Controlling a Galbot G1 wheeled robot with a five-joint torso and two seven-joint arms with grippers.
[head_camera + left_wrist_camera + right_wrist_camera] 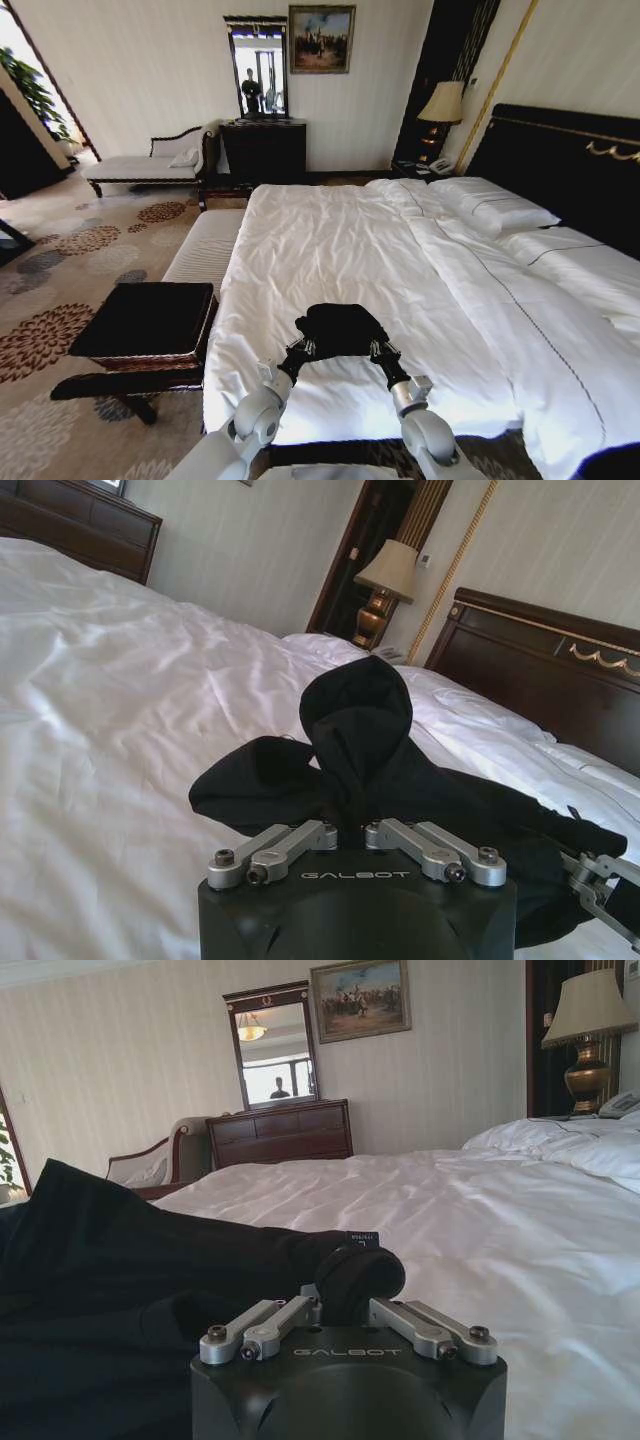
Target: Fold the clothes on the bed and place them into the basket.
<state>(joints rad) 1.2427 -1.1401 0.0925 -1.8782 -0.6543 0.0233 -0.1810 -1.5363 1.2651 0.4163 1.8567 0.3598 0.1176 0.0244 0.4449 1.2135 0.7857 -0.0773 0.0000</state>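
- Arms: we count two, left (262,405) and right (418,415), each with rounded silver-grey joint housings and a slimmer black segment toward the wrist.
- Wrist blocks: in both wrist views we see a matte black housing with bevelled corners, marked "GALBOT" in pale letters.
- Left gripper (345,815): two pairs of brushed silver linkage bars, each ending in a dark round screw head.
- Right gripper (345,1290): the same pattern of paired silver bars and dark screws.
- Far linkage: in the left wrist view we note a silver bar with a screw at the frame's edge.
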